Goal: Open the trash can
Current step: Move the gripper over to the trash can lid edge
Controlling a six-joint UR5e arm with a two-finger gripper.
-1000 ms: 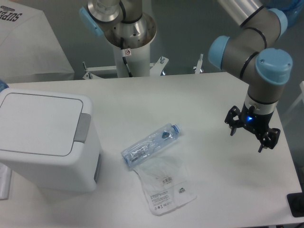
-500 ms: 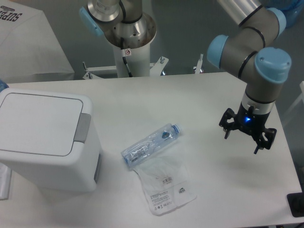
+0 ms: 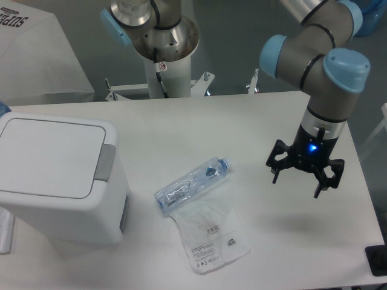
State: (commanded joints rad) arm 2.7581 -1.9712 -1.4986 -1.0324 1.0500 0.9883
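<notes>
The trash can [image 3: 57,178] sits at the left of the tabletop [image 3: 266,121], lid flat and closed. The pincer [image 3: 296,181] hangs spread and empty above the right side, well apart from it. This looks like the approach step: next it must cross over the bottle [image 3: 192,185] and press the grey latch button [image 3: 106,163].
</notes>
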